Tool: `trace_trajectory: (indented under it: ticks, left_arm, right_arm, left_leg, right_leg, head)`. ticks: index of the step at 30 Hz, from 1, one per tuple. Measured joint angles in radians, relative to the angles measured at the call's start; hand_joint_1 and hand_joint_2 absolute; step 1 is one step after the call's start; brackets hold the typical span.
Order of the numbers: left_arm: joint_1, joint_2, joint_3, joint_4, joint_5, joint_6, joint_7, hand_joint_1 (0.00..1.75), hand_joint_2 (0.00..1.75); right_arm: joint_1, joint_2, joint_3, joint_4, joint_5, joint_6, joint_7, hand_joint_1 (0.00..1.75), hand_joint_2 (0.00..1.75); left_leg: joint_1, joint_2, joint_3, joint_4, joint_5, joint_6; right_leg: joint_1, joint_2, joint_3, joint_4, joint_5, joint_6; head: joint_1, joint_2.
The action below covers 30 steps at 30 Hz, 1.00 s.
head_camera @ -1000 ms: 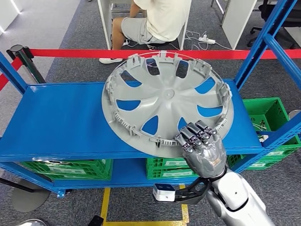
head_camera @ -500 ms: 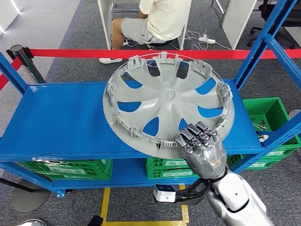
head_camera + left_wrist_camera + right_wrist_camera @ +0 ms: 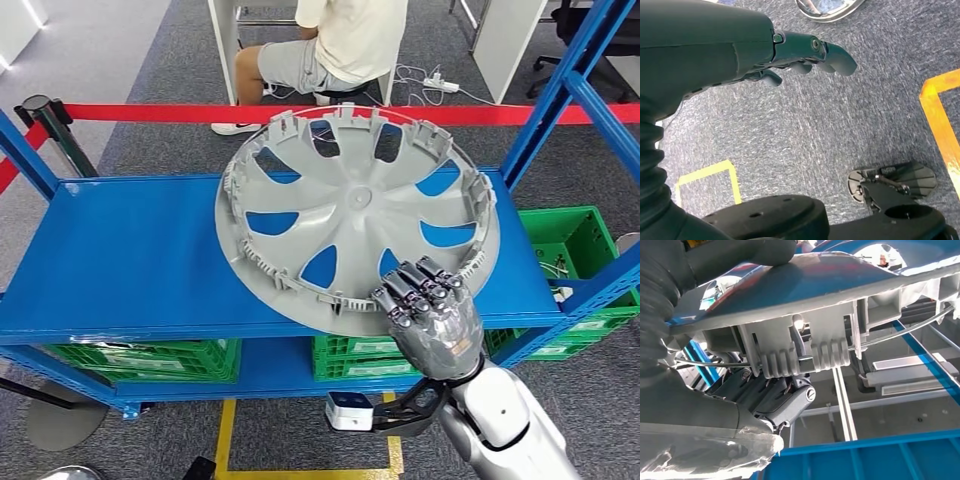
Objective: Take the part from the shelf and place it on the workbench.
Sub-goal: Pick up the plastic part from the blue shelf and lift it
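My right hand (image 3: 430, 318) clamped on near rim of hubcap (image 3: 355, 215), tilted above blue shelf (image 3: 136, 260); left hand (image 3: 753, 45) hangs, fingers loosely apart; lift level, clear uprights, avoid rim slipping.

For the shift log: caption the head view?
Right robot hand grips the grey hubcap's near rim, tilting it above the blue shelf.

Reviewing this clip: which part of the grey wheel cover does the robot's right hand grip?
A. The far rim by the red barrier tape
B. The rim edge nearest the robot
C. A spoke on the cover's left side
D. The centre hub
B: the right hand grips the wheel cover at its near rim, above the front edge of the blue shelf.
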Motion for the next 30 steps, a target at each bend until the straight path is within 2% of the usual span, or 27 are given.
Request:
trace_trajectory:
  ticks: [2, 3, 5, 6, 7, 8, 9, 10, 11, 12, 13, 14, 16, 17, 18, 19, 21, 22, 23, 24, 25, 27, 28, 29, 30]
  left_arm:
    - [0.000, 0.001, 0.000, 0.000, 0.002, 0.000, 0.000, 0.00, 1.75]
    - [0.000, 0.002, 0.000, 0.000, 0.003, 0.000, 0.000, 0.00, 1.75]
    - [0.000, 0.002, 0.000, 0.000, 0.006, 0.000, 0.000, 0.00, 1.75]
    - [0.001, 0.003, 0.000, 0.000, 0.007, 0.000, 0.000, 0.00, 1.75]
    - [0.001, 0.003, 0.000, 0.000, 0.007, 0.000, 0.000, 0.00, 1.75]
    - [0.001, 0.004, 0.000, 0.000, 0.008, 0.000, 0.000, 0.00, 1.75]
    - [0.001, 0.004, 0.000, 0.000, 0.008, 0.000, 0.000, 0.00, 1.75]
    - [0.001, 0.004, 0.000, 0.000, 0.008, 0.001, 0.000, 0.00, 1.75]
    - [0.000, 0.005, 0.000, 0.000, 0.008, 0.002, 0.000, 0.00, 1.75]
    - [0.000, 0.007, 0.000, 0.000, 0.008, 0.003, 0.000, 0.00, 1.75]
    - [0.000, 0.008, 0.000, 0.000, 0.008, 0.004, 0.000, 0.00, 1.75]
    - [0.000, 0.009, 0.000, 0.000, 0.008, 0.004, 0.000, 0.00, 1.75]
    - [0.000, 0.010, 0.000, 0.000, 0.008, 0.005, 0.000, 0.00, 1.75]
    - [-0.001, 0.010, 0.000, 0.000, 0.008, 0.005, 0.000, 0.00, 1.75]
    - [-0.002, 0.011, 0.000, 0.000, 0.008, 0.005, 0.000, 0.00, 1.75]
    - [-0.004, 0.010, 0.000, 0.000, 0.008, 0.005, 0.000, 0.00, 1.75]
    - [-0.010, 0.010, 0.000, 0.000, 0.008, 0.006, 0.000, 0.00, 1.75]
    - [-0.012, 0.010, 0.000, 0.000, 0.008, 0.006, 0.000, 0.00, 1.75]
    - [-0.013, 0.010, 0.000, 0.000, 0.008, 0.006, 0.000, 0.00, 1.75]
    - [-0.012, 0.010, 0.000, 0.000, 0.008, 0.006, 0.001, 0.00, 1.75]
    - [-0.011, 0.010, 0.000, 0.000, 0.008, 0.006, 0.002, 0.00, 1.75]
    - [-0.008, 0.010, 0.000, 0.000, 0.008, 0.006, 0.005, 0.00, 1.75]
    - [-0.007, 0.010, 0.000, 0.000, 0.008, 0.006, 0.006, 0.00, 1.75]
    - [-0.006, 0.010, 0.000, 0.000, 0.008, 0.006, 0.007, 0.00, 1.75]
    - [-0.004, 0.010, 0.000, 0.000, 0.008, 0.007, 0.007, 0.00, 1.75]
  right_arm:
    - [-0.001, 0.000, 0.000, -0.002, 0.000, 0.000, 0.000, 1.75, 1.75]
    - [-0.002, 0.000, -0.001, -0.003, 0.000, 0.000, 0.000, 1.75, 1.75]
    - [-0.002, 0.000, -0.001, -0.003, 0.000, 0.000, 0.000, 1.75, 1.75]
    - [-0.002, 0.000, -0.001, -0.003, 0.000, 0.000, 0.001, 1.75, 1.75]
    - [-0.001, 0.000, -0.001, -0.003, 0.000, 0.000, 0.001, 1.75, 1.75]
    - [-0.001, 0.000, -0.001, -0.003, 0.000, 0.000, 0.001, 1.75, 1.75]
    - [-0.001, 0.000, -0.001, -0.003, 0.000, 0.000, 0.002, 1.75, 1.75]
    - [-0.001, 0.000, -0.001, -0.003, 0.000, 0.000, 0.002, 1.75, 1.75]
    - [-0.001, 0.000, -0.001, -0.003, 0.000, 0.000, 0.003, 1.75, 1.75]
    - [-0.002, 0.000, -0.001, -0.003, 0.000, -0.001, 0.004, 1.75, 1.75]
    - [-0.002, 0.000, -0.001, -0.003, 0.000, -0.001, 0.004, 1.75, 1.75]
    - [-0.001, 0.000, -0.001, -0.003, 0.000, -0.001, 0.005, 1.75, 1.75]
    - [0.000, 0.000, -0.001, -0.003, 0.001, -0.001, 0.005, 1.75, 1.75]
    - [0.000, 0.000, -0.001, -0.003, 0.001, -0.001, 0.005, 1.75, 1.75]
    - [0.000, 0.000, -0.001, -0.003, 0.001, -0.001, 0.005, 1.75, 1.75]
    - [0.000, 0.000, -0.001, -0.003, 0.001, -0.001, 0.006, 1.75, 1.75]
    - [0.000, 0.000, -0.001, -0.003, 0.001, -0.001, 0.007, 1.75, 1.75]
    - [0.000, 0.000, -0.001, -0.003, 0.001, -0.001, 0.009, 1.75, 1.75]
    - [0.001, 0.000, -0.001, -0.003, 0.001, -0.001, 0.011, 1.75, 1.75]
    - [0.002, 0.000, -0.001, -0.003, 0.001, -0.001, 0.014, 1.75, 1.75]
    - [0.003, 0.000, -0.001, -0.003, 0.001, -0.001, 0.016, 1.75, 1.75]
    - [0.004, 0.000, -0.001, -0.003, 0.001, -0.001, 0.021, 1.75, 1.75]
    - [0.004, 0.000, -0.001, -0.003, 0.001, -0.001, 0.023, 1.75, 1.75]
    - [0.004, 0.000, -0.001, -0.003, 0.001, -0.001, 0.026, 1.75, 1.75]
    - [0.004, 0.000, -0.001, -0.003, 0.001, -0.001, 0.028, 1.75, 1.75]
  left_leg:
    - [0.005, 0.002, 0.008, -0.013, 0.008, 0.008]
    - [0.008, 0.003, 0.011, -0.019, 0.011, 0.011]
    - [0.010, 0.004, 0.013, -0.023, 0.013, 0.013]
    - [0.010, 0.004, 0.012, -0.022, 0.013, 0.013]
    - [0.011, 0.005, 0.012, -0.022, 0.013, 0.013]
    - [0.012, 0.004, 0.012, -0.022, 0.013, 0.012]
    - [0.015, 0.004, 0.012, -0.020, 0.013, 0.009]
    - [0.017, 0.003, 0.012, -0.017, 0.012, 0.004]
    - [0.017, 0.001, 0.009, -0.014, 0.012, -0.003]
    - [0.016, -0.001, 0.006, -0.009, 0.013, -0.011]
    - [0.013, -0.002, 0.003, -0.006, 0.016, -0.019]
    - [0.011, -0.003, 0.000, -0.005, 0.021, -0.025]
    - [0.012, -0.003, -0.004, -0.004, 0.027, -0.035]
    - [0.013, -0.001, -0.009, 0.003, 0.018, -0.039]
    - [0.014, 0.001, -0.021, 0.027, -0.008, -0.043]
    - [0.015, 0.004, -0.038, 0.073, -0.047, -0.046]
    - [0.014, 0.006, -0.081, 0.208, -0.133, -0.050]
    - [0.014, 0.006, -0.092, 0.262, -0.156, -0.050]
    - [0.014, 0.006, -0.089, 0.286, -0.160, -0.048]
    - [0.014, 0.006, -0.068, 0.272, -0.146, -0.044]
    - [0.013, 0.006, -0.031, 0.225, -0.122, -0.038]
    - [0.009, 0.005, 0.059, 0.088, -0.089, -0.027]
    - [0.007, 0.005, 0.088, 0.036, -0.086, -0.023]
    - [0.004, 0.004, 0.102, 0.005, -0.088, -0.021]
    - [0.002, 0.004, 0.103, -0.006, -0.087, -0.019]
  right_leg:
    - [0.000, -0.001, -0.009, 0.018, -0.017, 0.006]
    - [0.001, -0.001, -0.024, 0.052, -0.040, 0.009]
    - [-0.001, -0.003, -0.082, 0.177, -0.105, 0.013]
    - [-0.002, -0.003, -0.112, 0.241, -0.128, 0.015]
    - [-0.004, -0.003, -0.133, 0.281, -0.134, 0.018]
    - [-0.005, -0.003, -0.137, 0.283, -0.117, 0.021]
    - [-0.008, -0.004, -0.121, 0.243, -0.082, 0.024]
    - [-0.012, -0.005, -0.091, 0.175, -0.042, 0.029]
    - [-0.014, -0.005, -0.057, 0.110, -0.013, 0.035]
    - [-0.015, -0.004, -0.033, 0.062, 0.004, 0.036]
    - [-0.016, -0.003, -0.022, 0.038, 0.009, 0.034]
    - [-0.014, 0.000, -0.022, 0.037, 0.007, 0.028]
    - [-0.015, 0.000, -0.034, 0.040, 0.013, 0.010]
    - [-0.015, 0.000, -0.040, 0.041, 0.019, 0.000]
    - [-0.015, -0.001, -0.048, 0.041, 0.025, -0.011]
    - [-0.015, -0.003, -0.057, 0.040, 0.032, -0.021]
    - [-0.011, -0.006, -0.077, 0.040, 0.046, -0.034]
    - [-0.009, -0.007, -0.087, 0.040, 0.054, -0.037]
    - [-0.007, -0.008, -0.097, 0.041, 0.061, -0.038]
    - [-0.004, -0.008, -0.107, 0.041, 0.068, -0.037]
    - [-0.003, -0.007, -0.115, 0.041, 0.076, -0.036]
    - [0.000, -0.006, -0.129, 0.041, 0.090, -0.028]
    - [0.001, -0.006, -0.135, 0.041, 0.098, -0.023]
    - [0.002, -0.007, -0.139, 0.040, 0.106, -0.017]
    - [0.001, -0.009, -0.142, 0.037, 0.115, -0.012]
  head:
    - [0.002, 0.000]
    - [0.005, 0.000]
    - [0.009, 0.000]
    - [0.009, 0.000]
    - [0.008, 0.000]
    - [0.009, 0.000]
    - [0.008, 0.000]
    - [0.009, 0.000]
    - [0.011, 0.000]
    - [0.014, 0.000]
    - [0.015, 0.000]
    - [0.014, 0.000]
    - [0.010, 0.000]
    - [0.009, 0.000]
    - [0.008, 0.000]
    - [0.005, 0.000]
    - [0.003, 0.000]
    - [0.002, 0.000]
    - [0.002, 0.000]
    - [0.002, 0.000]
    - [0.002, 0.000]
    - [0.003, 0.000]
    - [0.003, 0.000]
    - [0.004, 0.000]
    - [0.004, 0.000]
